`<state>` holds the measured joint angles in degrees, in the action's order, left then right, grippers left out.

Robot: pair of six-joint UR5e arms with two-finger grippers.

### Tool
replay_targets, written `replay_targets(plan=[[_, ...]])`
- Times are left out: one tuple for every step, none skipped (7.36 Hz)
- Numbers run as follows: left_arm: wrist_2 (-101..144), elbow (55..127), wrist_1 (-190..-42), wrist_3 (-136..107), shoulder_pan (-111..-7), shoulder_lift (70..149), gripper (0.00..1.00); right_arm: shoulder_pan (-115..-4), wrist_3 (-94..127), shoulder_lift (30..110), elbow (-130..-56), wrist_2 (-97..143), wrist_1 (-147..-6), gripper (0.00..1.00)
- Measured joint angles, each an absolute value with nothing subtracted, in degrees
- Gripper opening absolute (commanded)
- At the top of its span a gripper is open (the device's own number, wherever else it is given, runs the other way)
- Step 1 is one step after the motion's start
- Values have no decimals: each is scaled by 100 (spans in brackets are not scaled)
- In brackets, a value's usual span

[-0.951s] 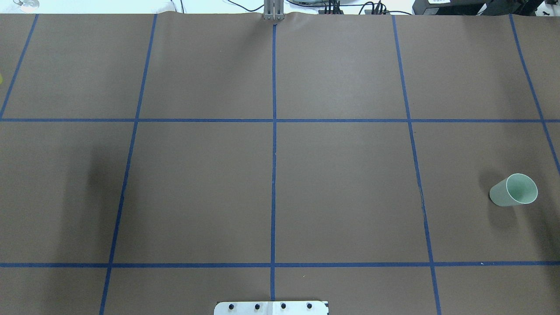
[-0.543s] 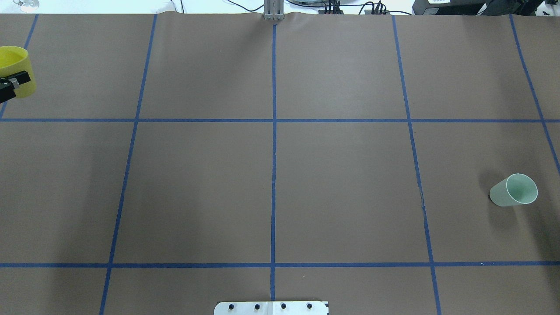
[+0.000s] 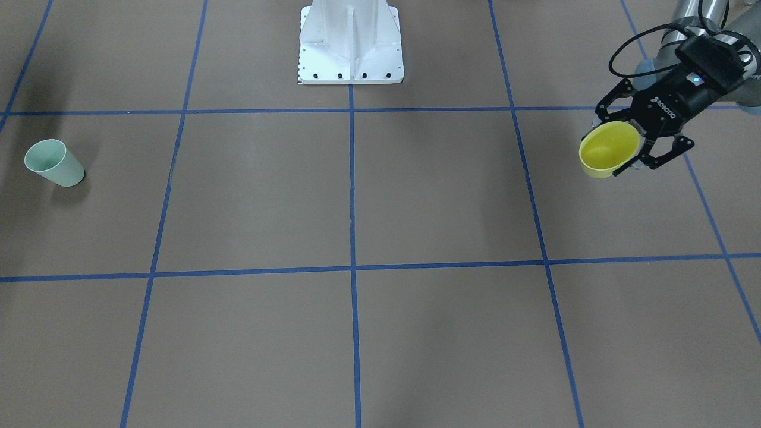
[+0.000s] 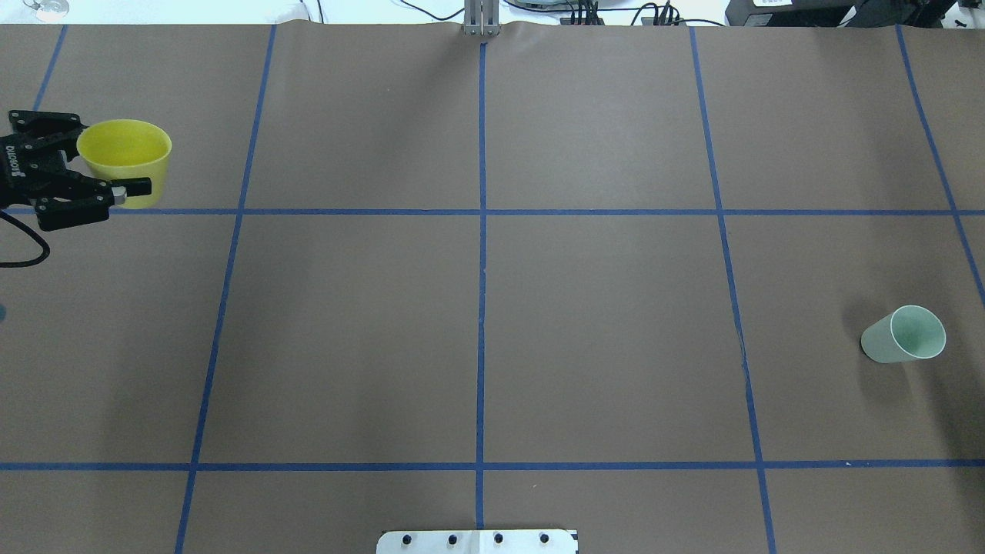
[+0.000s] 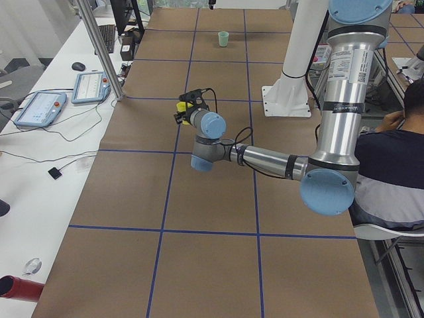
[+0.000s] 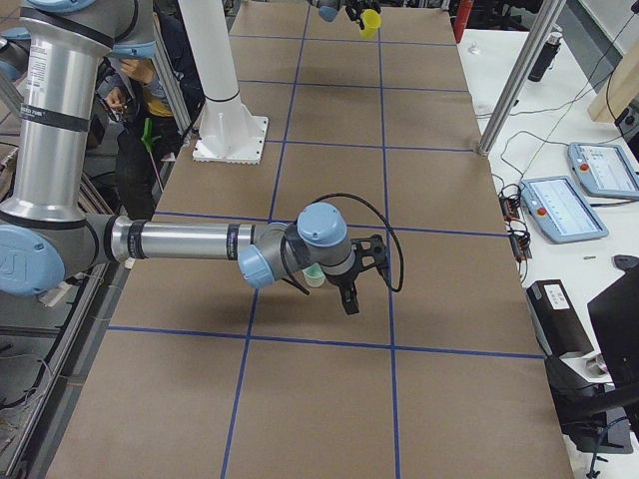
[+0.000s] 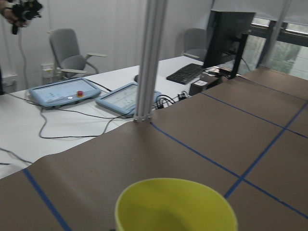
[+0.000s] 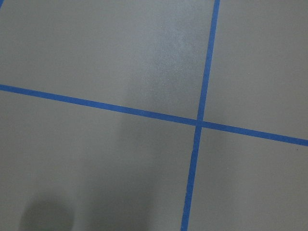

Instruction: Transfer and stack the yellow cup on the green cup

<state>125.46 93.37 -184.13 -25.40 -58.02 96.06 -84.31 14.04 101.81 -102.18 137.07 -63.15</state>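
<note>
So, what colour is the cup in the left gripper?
Plain bright yellow cup; the front-facing view shows it best.

**Passage:** brown paper-covered table (image 4: 600,331), crossed by flat blue tape grid lines (image 4: 481,308). It lies open along the whole stretch between the bright yellow plastic cup (image 4: 125,150), held aloft in the closed left gripper (image 3: 615,145), and the pale mint-green plastic cup (image 4: 904,335), upright near the opposite end.

**Obstacles:**
- White metal robot pedestal (image 3: 351,44), at the centre of the robot-side edge.
- Silver aluminium post (image 4: 482,21), at the centre of the operators' edge.
- Right arm (image 6: 190,239), raised well above the table, just outward of that last cup.
</note>
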Motion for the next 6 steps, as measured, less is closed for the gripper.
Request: replay_targets(plan=[[12735,9294,-18402,-2343,-5436,9897,0,-8434,1629,10082,-10222,13966,-6333,100],[12799,9178,-18396,-2216,-4986,10282,0,-8435,1989,9918,-10244,14201,-6339,100],[12795,8972,-18391,-2107,-4609,10732,0,-8432,2471,9666,-10255,14500,-6336,100],[12730,8759,-18386,-2065,-4367,11087,2,-8413,2923,9395,-10258,14785,-6332,100],[12559,8599,-18385,-2051,-4198,11302,3,-8326,3371,9094,-10283,15007,-6327,100],[12374,8500,-18380,-2045,-4075,11472,3,-8108,3911,8760,-10361,15111,-6325,100]])
